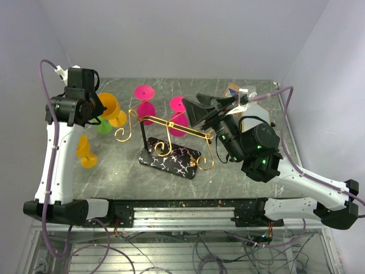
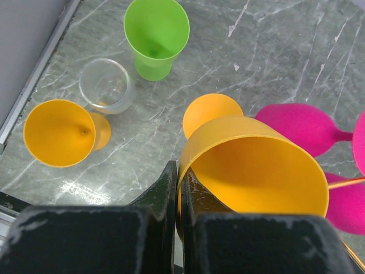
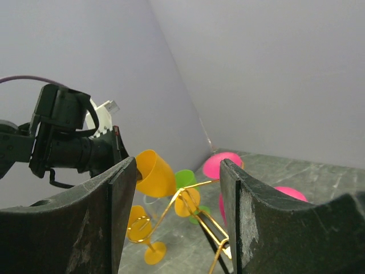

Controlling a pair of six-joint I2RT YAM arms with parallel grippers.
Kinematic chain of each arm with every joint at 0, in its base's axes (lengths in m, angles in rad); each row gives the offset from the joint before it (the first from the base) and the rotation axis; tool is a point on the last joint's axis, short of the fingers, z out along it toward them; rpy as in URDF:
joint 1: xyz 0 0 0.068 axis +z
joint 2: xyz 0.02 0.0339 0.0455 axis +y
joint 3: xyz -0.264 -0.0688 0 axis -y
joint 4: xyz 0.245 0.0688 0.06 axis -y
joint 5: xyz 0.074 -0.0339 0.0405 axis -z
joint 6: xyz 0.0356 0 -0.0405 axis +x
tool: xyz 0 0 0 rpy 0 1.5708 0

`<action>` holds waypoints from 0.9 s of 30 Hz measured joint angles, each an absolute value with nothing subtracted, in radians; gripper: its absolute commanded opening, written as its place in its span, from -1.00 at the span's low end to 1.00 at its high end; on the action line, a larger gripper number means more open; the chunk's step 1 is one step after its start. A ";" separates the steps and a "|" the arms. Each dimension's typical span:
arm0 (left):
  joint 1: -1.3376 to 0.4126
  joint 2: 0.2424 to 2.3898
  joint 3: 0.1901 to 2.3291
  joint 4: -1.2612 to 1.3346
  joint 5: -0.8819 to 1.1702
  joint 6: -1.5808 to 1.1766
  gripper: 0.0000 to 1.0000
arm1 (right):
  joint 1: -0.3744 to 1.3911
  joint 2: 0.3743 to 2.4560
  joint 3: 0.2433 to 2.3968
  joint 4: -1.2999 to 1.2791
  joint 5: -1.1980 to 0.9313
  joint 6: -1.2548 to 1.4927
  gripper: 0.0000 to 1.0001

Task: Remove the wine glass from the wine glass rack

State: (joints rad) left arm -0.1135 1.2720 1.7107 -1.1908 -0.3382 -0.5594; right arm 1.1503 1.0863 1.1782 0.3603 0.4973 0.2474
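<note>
My left gripper [image 2: 178, 188] is shut on the rim of an orange wine glass [image 2: 256, 165], held tilted above the table. In the top view that gripper [image 1: 94, 108] holds the glass [image 1: 111, 107] just left of the gold scroll arm of the wine glass rack [image 1: 165, 134]. The glass's foot [image 1: 118, 119] is close to that arm's end; I cannot tell whether they touch. My right gripper [image 1: 198, 109] is open and empty above the rack's right arm. In the right wrist view the open gripper [image 3: 179, 194] frames the orange glass [image 3: 154, 171] and the gold wire [image 3: 199, 214].
Two pink glasses [image 1: 144, 100] [image 1: 179, 114] hang at the rack's far side. A green glass [image 2: 157, 37], a clear glass [image 2: 106, 85] and a second orange glass [image 2: 60, 132] stand on the table at the left. The rack's black patterned base [image 1: 171, 161] lies mid-table.
</note>
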 measured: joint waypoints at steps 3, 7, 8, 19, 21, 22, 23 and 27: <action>-0.096 1.312 1.688 -1.160 -0.310 -0.545 -0.86 | 1.150 1.074 1.174 0.337 0.522 0.201 0.18; -0.048 1.362 1.646 -1.112 -0.258 -0.506 -0.86 | 1.150 1.060 1.172 0.299 0.563 0.137 0.18; -0.033 1.374 1.637 -1.101 -0.247 -0.496 -0.86 | 1.150 1.056 1.171 0.292 0.570 0.126 0.19; 0.062 1.565 1.588 -1.014 -0.149 -0.388 -0.80 | 1.150 1.023 1.147 0.263 0.612 0.051 0.19; 0.062 1.584 1.588 -1.005 -0.137 -0.376 -0.78 | 1.150 1.023 1.137 0.263 0.615 0.046 0.19; 0.062 1.590 1.588 -1.000 -0.135 -0.373 -0.78 | 1.150 1.023 1.134 0.262 0.617 0.045 0.19; 0.062 1.599 1.588 -0.995 -0.135 -0.368 -0.77 | 1.150 1.023 1.131 0.262 0.617 0.043 0.19; 0.062 1.630 1.589 -0.990 -0.145 -0.354 -0.74 | 1.150 1.027 1.119 0.263 0.618 0.027 0.19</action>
